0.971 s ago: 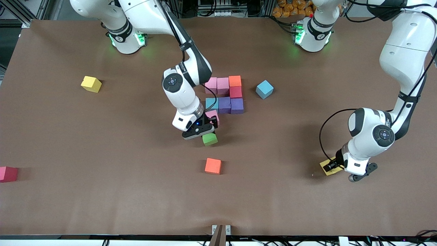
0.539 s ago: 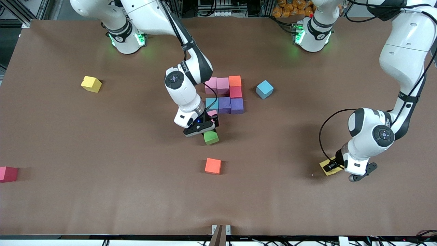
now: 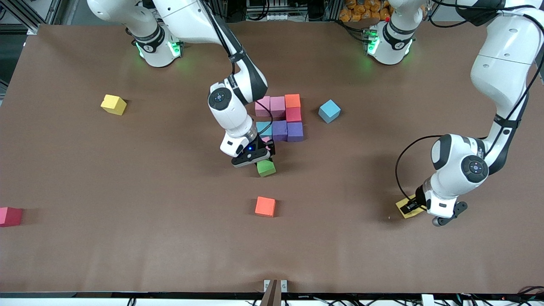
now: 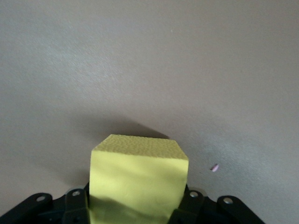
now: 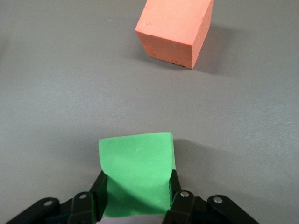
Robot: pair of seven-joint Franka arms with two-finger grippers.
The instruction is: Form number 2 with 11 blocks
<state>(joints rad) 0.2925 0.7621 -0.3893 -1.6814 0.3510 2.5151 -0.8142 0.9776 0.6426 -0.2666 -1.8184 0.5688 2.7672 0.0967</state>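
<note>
The table point(image 3: 127, 170) carried the unfinished number 2 point(image 3: 280, 119): two pink cubes and an orange one in its top row, a red one beneath the orange, then a blue and two purple cubes, with what looked like a pink cube half hidden under the right arm. The right gripper point(image 3: 264, 163) was clamped on the green block point(image 3: 266, 168), its jaws pressing the block's two sides, just beside the digit's lower corner. An orange block point(image 5: 175, 29) lay ahead of those jaws, apart. The left gripper point(image 3: 410, 208) gripped a yellow block point(image 4: 138, 179) at the left arm's end of the table. Loose blocks included a blue block point(image 3: 329, 111), another yellow block point(image 3: 113, 104) and a red block point(image 3: 10, 216).
</note>
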